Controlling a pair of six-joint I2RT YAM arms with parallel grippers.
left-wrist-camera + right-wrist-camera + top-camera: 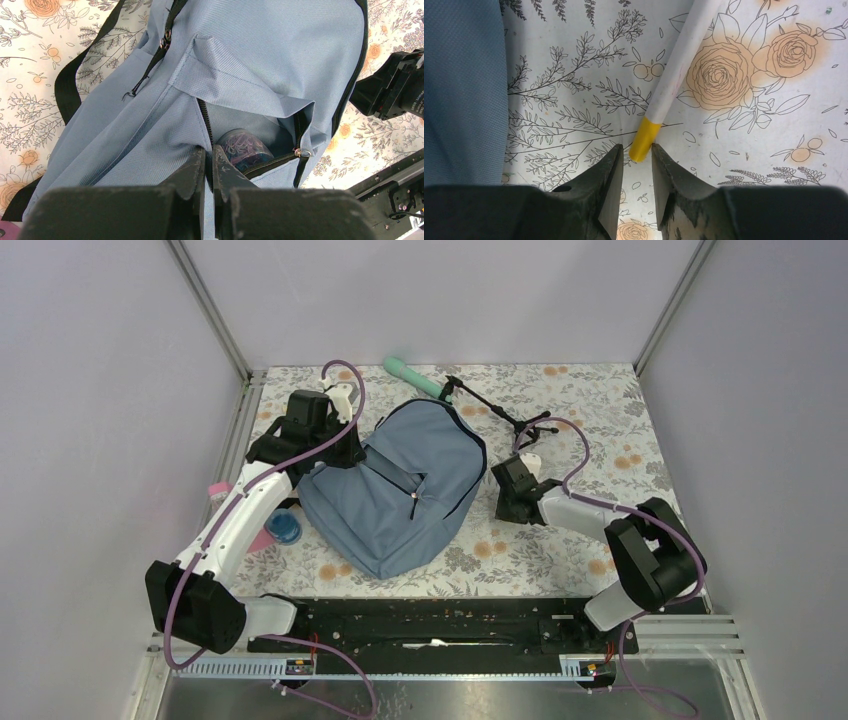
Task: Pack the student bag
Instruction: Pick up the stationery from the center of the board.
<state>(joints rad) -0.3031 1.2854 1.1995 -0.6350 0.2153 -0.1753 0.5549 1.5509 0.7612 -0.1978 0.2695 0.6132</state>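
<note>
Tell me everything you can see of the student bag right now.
The student bag is soft slate-blue fabric with black straps and dark zippers, lying flat on the floral table. Its front pocket is unzipped and gaping, a clear jar of coloured loops inside. The left gripper pinches the pocket's edge; the right gripper sits beside it, apart.

text: none readable | labels: none | numbers: none | signs: none

Jar half-hidden inside student bag; pen cropped at top
</note>
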